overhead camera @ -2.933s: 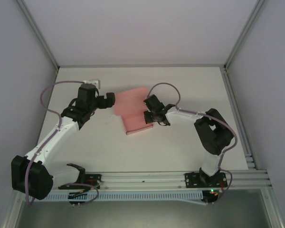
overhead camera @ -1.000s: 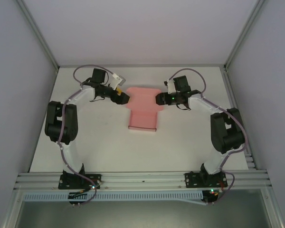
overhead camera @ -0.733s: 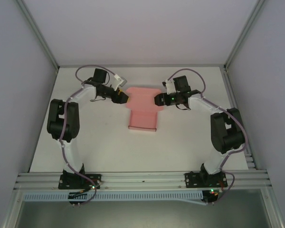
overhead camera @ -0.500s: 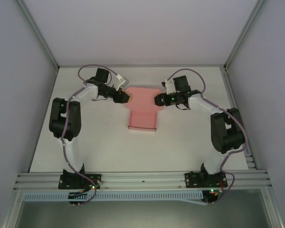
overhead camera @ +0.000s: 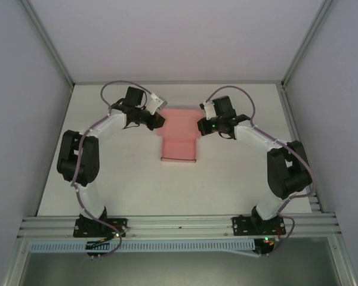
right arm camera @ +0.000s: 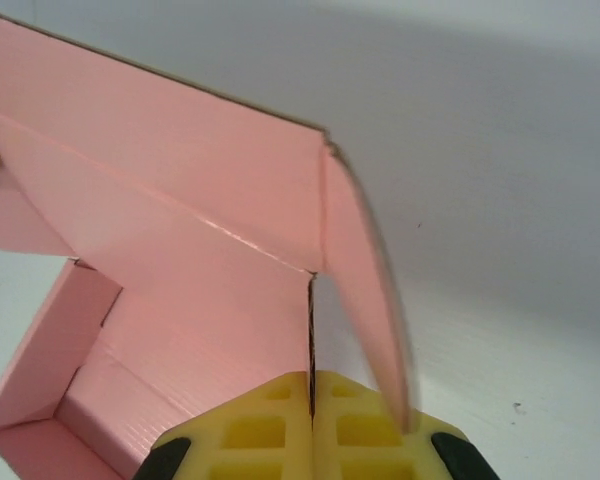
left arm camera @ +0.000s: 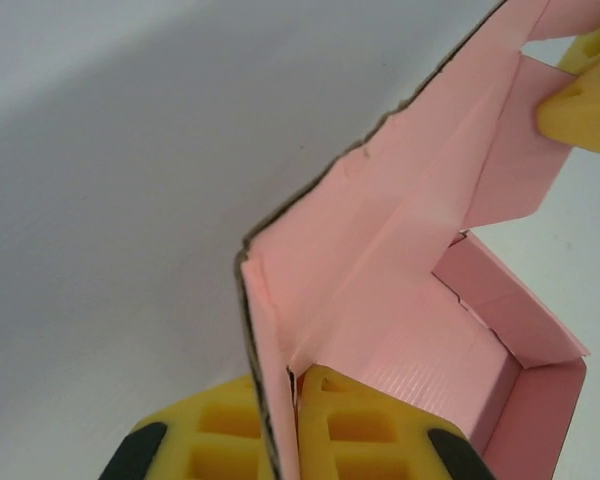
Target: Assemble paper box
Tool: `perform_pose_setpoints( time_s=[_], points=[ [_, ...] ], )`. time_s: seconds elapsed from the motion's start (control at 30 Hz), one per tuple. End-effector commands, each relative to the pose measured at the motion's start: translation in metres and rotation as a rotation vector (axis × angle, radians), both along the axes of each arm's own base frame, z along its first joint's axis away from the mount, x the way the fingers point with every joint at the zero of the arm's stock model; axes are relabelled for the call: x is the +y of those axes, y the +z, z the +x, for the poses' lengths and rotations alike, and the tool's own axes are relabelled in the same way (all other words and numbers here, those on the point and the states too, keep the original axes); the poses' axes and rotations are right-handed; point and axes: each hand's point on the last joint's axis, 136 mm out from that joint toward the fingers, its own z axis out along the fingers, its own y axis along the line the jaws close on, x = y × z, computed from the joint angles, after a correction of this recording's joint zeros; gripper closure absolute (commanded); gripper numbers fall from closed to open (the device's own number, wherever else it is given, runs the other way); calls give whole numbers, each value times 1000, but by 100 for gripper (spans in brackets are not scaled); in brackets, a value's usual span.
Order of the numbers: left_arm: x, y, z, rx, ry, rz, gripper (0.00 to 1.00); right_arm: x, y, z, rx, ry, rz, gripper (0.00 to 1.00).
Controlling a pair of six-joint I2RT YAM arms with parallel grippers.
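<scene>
Left gripper and right gripper each pinch a far side flap of the pink paper box on a white table enclosed by pale walls.

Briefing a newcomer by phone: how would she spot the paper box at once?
On the white table, look far-centre, between the two arms. The paper box lies there, left end effector and right end effector shut on its wide far panel. Nothing else is pale pink.
</scene>
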Motion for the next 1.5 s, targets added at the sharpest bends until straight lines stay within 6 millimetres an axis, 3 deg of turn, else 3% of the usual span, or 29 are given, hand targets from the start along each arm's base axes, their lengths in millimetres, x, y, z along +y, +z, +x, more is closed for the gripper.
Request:
perform_pose_setpoints(
  time_s=[0.0, 0.13, 0.3, 0.5, 0.7, 1.07, 1.2, 1.47],
  points=[
    [17, 18, 17, -116, 237, 110, 100, -5, 21, 5, -138, -86, -102, 98],
    [21, 26, 21, -178, 402, 143, 100, 4, 34, 9, -217, -170, -84, 100],
    [8, 30, 20, -236, 519, 110, 100, 10, 47, 13, -294, -312, -46, 100],
    [1, 30, 31, -242, 612, 19, 100, 31, 48, 12, -323, -324, 10, 100],
    [-4, 30, 35, -274, 656, -100, 100, 28, 47, 19, -385, -385, 53, 100],
    [-17, 11, 39, -297, 639, -154, 96, 37, 12, 30, -401, -388, 43, 100],
    [-19, 8, 24, -351, 617, -167, 96, 33, -3, 20, -408, -376, 43, 100],
    [-16, -18, -15, -356, 620, -189, 96, 41, -36, -14, -400, -326, 57, 100]
  ],
)
